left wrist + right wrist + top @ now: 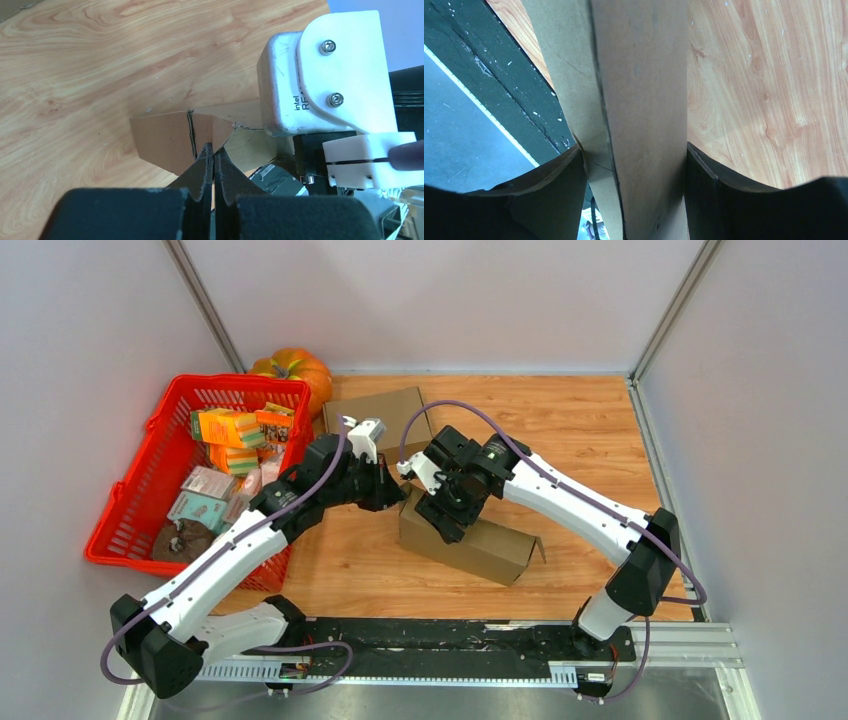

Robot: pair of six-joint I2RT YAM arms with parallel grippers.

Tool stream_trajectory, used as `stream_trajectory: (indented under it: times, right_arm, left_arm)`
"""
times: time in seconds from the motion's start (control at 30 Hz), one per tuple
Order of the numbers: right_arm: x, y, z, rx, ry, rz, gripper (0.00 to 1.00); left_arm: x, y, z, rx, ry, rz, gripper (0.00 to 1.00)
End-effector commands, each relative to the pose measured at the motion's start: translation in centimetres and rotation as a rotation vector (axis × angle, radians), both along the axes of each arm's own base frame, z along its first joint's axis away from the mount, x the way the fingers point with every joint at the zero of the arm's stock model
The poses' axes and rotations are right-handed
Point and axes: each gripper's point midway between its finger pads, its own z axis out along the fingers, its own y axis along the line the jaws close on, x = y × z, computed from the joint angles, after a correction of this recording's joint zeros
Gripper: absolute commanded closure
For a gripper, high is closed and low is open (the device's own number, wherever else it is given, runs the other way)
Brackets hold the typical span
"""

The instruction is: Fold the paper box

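Both claws cover much of the paper box (490,545) at the middle of the top view; only its long near side and lower right end show clear on the wooden counter (580,440). The left claw (388,488) is squeezed fully together, its fingertips (205,161) against a creased flap (165,140) at the box's upper left end. Whether the flap's edge is nipped between them cannot be told. The right claw (445,515) stands partly spread and clamps the box's body, with both fingers (559,195) pressed to its sides. In the right wrist view the cardboard runs out of frame at top and bottom.

At left, a red basket (240,379) holds orange-and-green packs (228,427) and pale packets (205,495), their labels too small to read. A pumpkin (295,368) sits half hidden behind the basket. A flat cardboard sheet (385,410) at upper centre lies partly under the arms.
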Motion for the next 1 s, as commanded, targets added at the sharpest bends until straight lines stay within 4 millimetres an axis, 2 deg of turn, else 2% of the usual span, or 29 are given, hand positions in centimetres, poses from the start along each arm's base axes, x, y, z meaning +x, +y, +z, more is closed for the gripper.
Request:
stream_trajectory:
  times: [0.0, 0.03, 0.33, 0.37, 0.4, 0.47, 0.53, 0.57, 0.6, 0.67, 0.7, 0.73, 0.77, 0.83, 0.93, 0.97]
  right_arm:
    - [0.8, 1.6, -0.4, 0.054, -0.009, -0.032, 0.45]
    - [0.9, 1.6, -0.4, 0.054, -0.011, -0.033, 0.45]
    - [1.0, 1.8, 0.0, 0.077, -0.022, -0.037, 0.39]
    - [0.9, 1.9, 0.2, 0.086, -0.023, -0.043, 0.37]
    - [1.0, 1.9, 0.9, 0.107, -0.036, -0.055, 0.25]
    - [1.5, 1.8, 2.1, 0.136, -0.065, -0.134, 0.16]
    - [0.5, 1.5, 4.3, 0.209, -0.032, -0.256, 0.04]
    - [0.6, 0.6, 4.7, 0.204, -0.048, -0.322, 0.0]
    - [-0.1, -0.5, 6.2, 0.239, -0.057, -0.371, 0.0]
    - [-1.6, -2.2, 7.5, 0.281, -0.018, -0.486, 0.0]
    - [-3.0, -3.9, 8.7, 0.342, -0.023, -0.541, 0.0]
    - [-3.6, -5.0, 9.1, 0.363, -0.019, -0.594, 0.0]
    - [-4.1, -5.8, 9.3, 0.402, 0.002, -0.708, 0.0]
    - [-5.8, -9.2, 8.5, 0.391, -0.004, -0.806, 0.0]
    - [-6.4, -13.4, 7.7, 0.322, -0.073, -0.955, 0.01]
    - [-6.0, -14.5, 7.6, 0.294, -0.122, -0.983, 0.02]
  left_arm:
    - [-0.6, -0.9, 1.7, -0.086, 0.014, 0.013, 1.0]
    - [-0.7, -1.0, 1.7, -0.098, 0.005, 0.008, 1.0]
    - [-0.8, 0.9, -1.8, 0.038, -0.052, 0.03, 1.0]
    - [-0.8, 0.8, -1.7, 0.033, -0.052, 0.029, 1.0]
    - [-0.7, 0.8, -1.8, 0.032, -0.053, 0.032, 1.0]
    - [-0.5, 1.0, -2.1, 0.044, -0.043, 0.046, 1.0]
    - [-0.5, 0.9, -2.3, 0.048, -0.03, 0.044, 1.0]
    - [-0.6, 0.9, -2.4, 0.054, -0.024, 0.045, 1.0]
    - [-0.5, 1.0, -2.6, 0.065, -0.021, 0.049, 1.0]
    - [-0.5, 1.1, -2.4, 0.073, -0.027, 0.049, 1.0]
    - [-0.4, 1.1, -2.4, 0.075, -0.026, 0.05, 1.0]
    - [-0.3, 1.1, -2.2, 0.072, -0.029, 0.054, 1.0]
    - [-0.3, 1.1, -2.3, 0.074, -0.027, 0.055, 1.0]
    - [-0.2, 1.0, -2.0, 0.075, -0.022, 0.051, 1.0]
    - [-0.2, 0.7, -1.9, 0.074, -0.01, 0.046, 1.0]
    - [-0.1, 0.5, -1.8, 0.069, -0.013, 0.038, 1.0]
